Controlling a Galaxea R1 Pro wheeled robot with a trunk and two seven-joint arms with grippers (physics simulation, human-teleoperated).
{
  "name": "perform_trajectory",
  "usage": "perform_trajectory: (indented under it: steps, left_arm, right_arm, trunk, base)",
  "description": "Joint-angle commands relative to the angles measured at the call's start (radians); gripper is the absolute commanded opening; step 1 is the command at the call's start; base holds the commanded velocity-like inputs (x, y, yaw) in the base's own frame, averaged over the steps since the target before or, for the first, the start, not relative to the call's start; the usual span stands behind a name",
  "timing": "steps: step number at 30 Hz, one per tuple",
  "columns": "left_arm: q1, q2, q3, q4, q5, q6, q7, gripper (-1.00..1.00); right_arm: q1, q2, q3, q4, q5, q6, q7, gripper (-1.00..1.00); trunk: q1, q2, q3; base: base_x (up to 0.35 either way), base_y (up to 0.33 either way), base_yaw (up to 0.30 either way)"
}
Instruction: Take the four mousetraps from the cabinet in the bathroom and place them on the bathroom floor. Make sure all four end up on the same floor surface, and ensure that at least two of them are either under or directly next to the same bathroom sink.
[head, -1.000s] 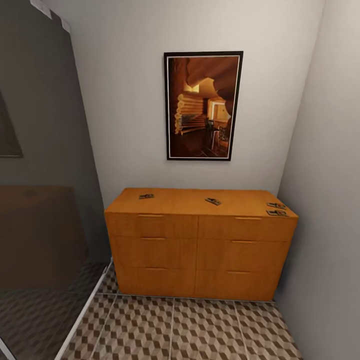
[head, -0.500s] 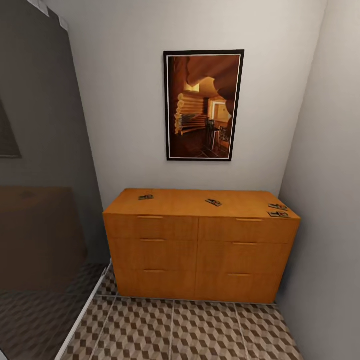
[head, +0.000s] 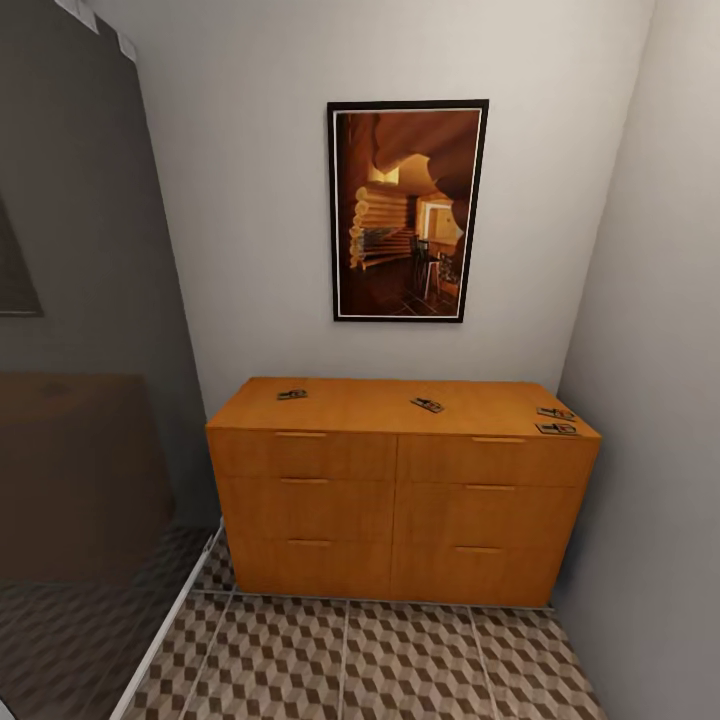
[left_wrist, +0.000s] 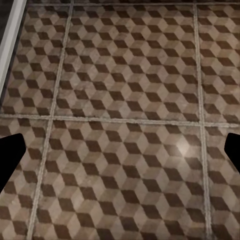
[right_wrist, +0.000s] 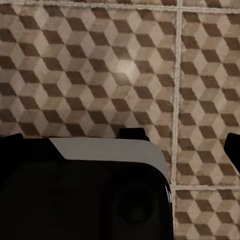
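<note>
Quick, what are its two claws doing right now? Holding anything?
Left claw: open, holding nothing, above the tiled floor.
Right claw: open, holding nothing, also above the floor.

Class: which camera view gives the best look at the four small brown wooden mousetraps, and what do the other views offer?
The head view: all four mousetraps lie on top of the long orange-brown wooden cabinet. Both wrist views look at cube-patterned floor tiles instead.

No legible text, label, brand, number or sign appears anywhere: not on the framed picture (head: 407, 211), the cabinet (head: 400, 487), the mousetraps (head: 427, 405) atop it, or the bathroom floor (left_wrist: 125, 125).
</note>
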Motion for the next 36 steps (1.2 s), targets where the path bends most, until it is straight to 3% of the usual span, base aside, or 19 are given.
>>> perform_trajectory:
  steps: [1,36]
  left_arm:
    - [0.000,0.000,0.000,-0.001,-0.001,-0.002,0.003,1.00]
    - [0.000,-0.002,-0.003,0.005,0.001,-0.002,0.003,1.00]
  right_arm:
    - [-0.001,0.000,0.001,0.001,0.000,-0.003,-0.004,1.00]
    - [-0.001,0.000,0.002,0.003,0.000,-0.003,-0.004,1.00]
  trunk:
    - [0.000,0.000,-0.001]
    - [0.000,0.000,-0.001]
  base:
    - [0.000,0.000,0.000]
    - [0.000,0.000,0.000]
